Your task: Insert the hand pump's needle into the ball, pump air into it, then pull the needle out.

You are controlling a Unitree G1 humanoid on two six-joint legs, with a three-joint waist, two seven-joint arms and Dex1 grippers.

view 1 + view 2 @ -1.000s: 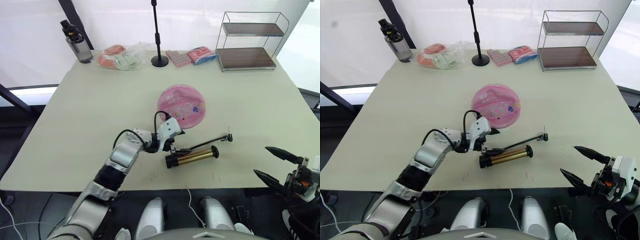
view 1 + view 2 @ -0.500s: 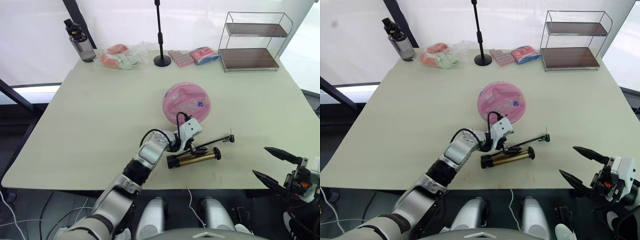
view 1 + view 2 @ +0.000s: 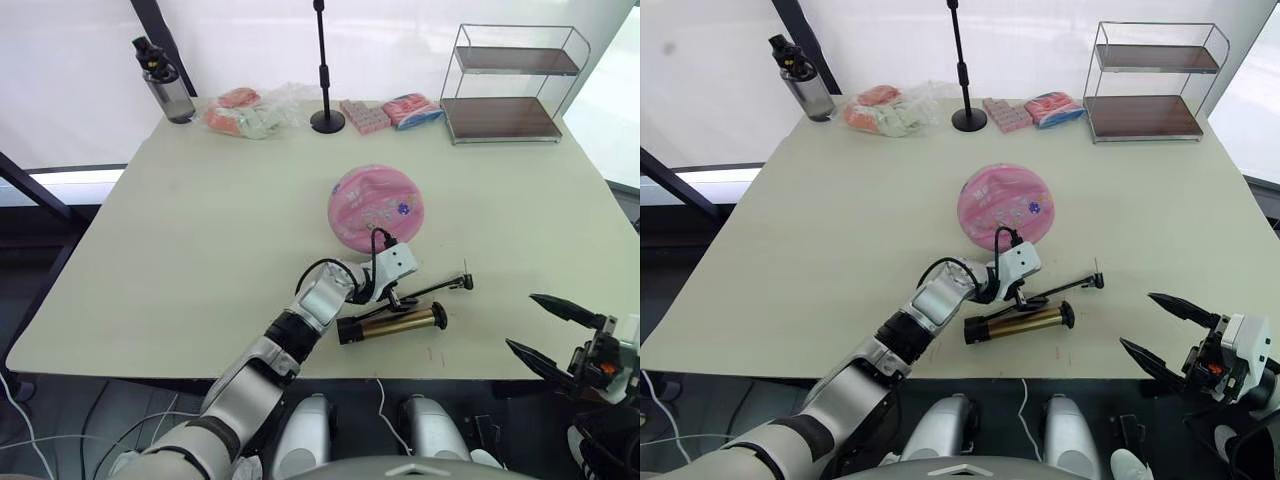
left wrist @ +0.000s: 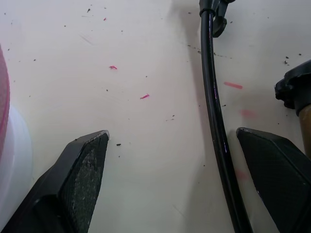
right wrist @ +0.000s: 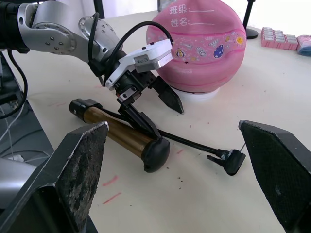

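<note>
The left gripper [image 3: 1032,296] is down at the table [image 3: 820,220], right over the hand pump [image 3: 1020,324]. Its two black fingers are spread wide apart. They hold nothing yet. In the left wrist view one finger [image 4: 80,167] sits on bare table on one side, and the thin black hose [image 4: 214,111] runs up between the fingers, close to the other one. So the hose is inside the open jaws, but not pinched.

The pump lies flat near the front edge of the table. Its gold tube points from about 8 o'clock to 2 o'clock, with the hose running beside it the same way. The needle [image 3: 1098,270] is at the far end of the hose, out at about 3 o'clock from the left gripper, and it sticks up a little.

The ball [image 3: 1005,205] sits in the middle of the table, at about 12 o'clock from the left gripper. It is close, but not touching the fingers.

The right gripper [image 3: 1160,330] hangs off the front edge, at about 4 o'clock from the pump. Its fingers are wide open too, and empty.

The left arm is much nearer. I think it only has to close to catch the hose. It would have to slide toward 3 o'clock to get hold near the needle.
</note>
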